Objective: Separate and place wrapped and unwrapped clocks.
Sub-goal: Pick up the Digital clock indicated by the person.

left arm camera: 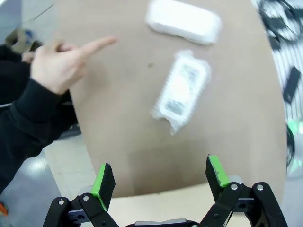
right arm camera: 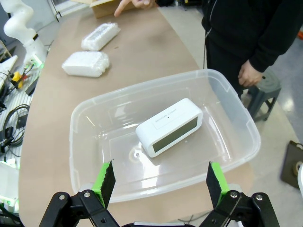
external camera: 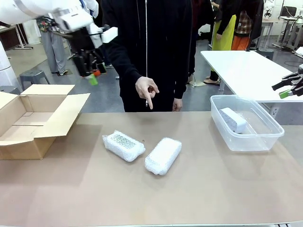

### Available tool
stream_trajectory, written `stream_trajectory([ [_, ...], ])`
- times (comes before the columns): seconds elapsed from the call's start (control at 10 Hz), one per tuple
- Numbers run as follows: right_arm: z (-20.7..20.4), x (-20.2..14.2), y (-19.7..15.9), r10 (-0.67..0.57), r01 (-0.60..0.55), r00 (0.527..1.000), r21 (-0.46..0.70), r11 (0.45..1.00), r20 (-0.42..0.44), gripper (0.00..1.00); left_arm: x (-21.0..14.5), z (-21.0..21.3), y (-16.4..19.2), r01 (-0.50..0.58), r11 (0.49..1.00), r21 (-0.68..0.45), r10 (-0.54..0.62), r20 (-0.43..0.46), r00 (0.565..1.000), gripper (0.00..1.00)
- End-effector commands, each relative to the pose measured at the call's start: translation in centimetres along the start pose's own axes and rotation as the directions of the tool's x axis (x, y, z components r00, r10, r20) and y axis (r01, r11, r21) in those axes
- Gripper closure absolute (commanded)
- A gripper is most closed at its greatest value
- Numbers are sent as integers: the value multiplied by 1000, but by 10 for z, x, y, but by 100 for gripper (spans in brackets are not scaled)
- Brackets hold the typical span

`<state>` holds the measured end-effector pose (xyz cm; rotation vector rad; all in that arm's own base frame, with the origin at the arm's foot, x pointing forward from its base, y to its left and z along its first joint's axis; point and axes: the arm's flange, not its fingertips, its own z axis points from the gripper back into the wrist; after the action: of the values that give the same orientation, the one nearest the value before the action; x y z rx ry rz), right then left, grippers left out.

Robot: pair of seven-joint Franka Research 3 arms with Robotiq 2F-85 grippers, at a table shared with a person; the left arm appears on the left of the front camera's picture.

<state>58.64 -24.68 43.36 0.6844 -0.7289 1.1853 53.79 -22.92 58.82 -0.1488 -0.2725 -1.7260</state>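
At the left edge of the front picture sits an open cardboard box (external camera: pixel 33 118). Above it, in the upper left, the robot's left hand (external camera: pixel 91 74) hangs in the air with its fingers wide apart and nothing in it.

In the middle top, the person's hand (external camera: pixel 147 90) points one finger down at the bench (external camera: pixel 142 203). Two wrapped clocks lie there side by side, close but not touching: the left wrapped clock (external camera: pixel 123 145) and the right wrapped clock (external camera: pixel 163 155).

On the right, the bare clock (external camera: pixel 233 119) lies inside the clear tub (external camera: pixel 246 142), so that part looks done. At the right edge, the robot's right hand (external camera: pixel 289 89) waits with its fingers apart, holding nothing.

I think the wrapped clocks come next and go in the box. The left hand would need to come down over one, then close on its sides.

The bubble wrap hides the right wrapped clock's face. The right hand is cut off by the picture edge. The left wrist picture is blurry.
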Motion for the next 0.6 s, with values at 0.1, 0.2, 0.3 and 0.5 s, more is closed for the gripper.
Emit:
stream_trajectory([
  [0.1, -1, 0, 0, -1, 1, 1000, -3, 1000, 1, 0, 41, -43, 0, -289, 951, 114, 293, -21, 956, 0],
  [0.2, -1, 0, 0, -1, 1, 1000, -3, 1000, 1, 0, 53, -52, -7, -280, 954, 102, 285, -33, 958, 0],
  [0.3, -1, 0, 0, -1, 1, 1000, -3, 1000, 1, 0, 62, -63, -15, -274, 959, 68, 277, -48, 960, 0],
  [0.5, -1, 0, 0, -1, 1, 1000, -3, 1000, 1, 0, 79, -81, -27, -303, 953, 25, 304, -72, 950, 0],
])
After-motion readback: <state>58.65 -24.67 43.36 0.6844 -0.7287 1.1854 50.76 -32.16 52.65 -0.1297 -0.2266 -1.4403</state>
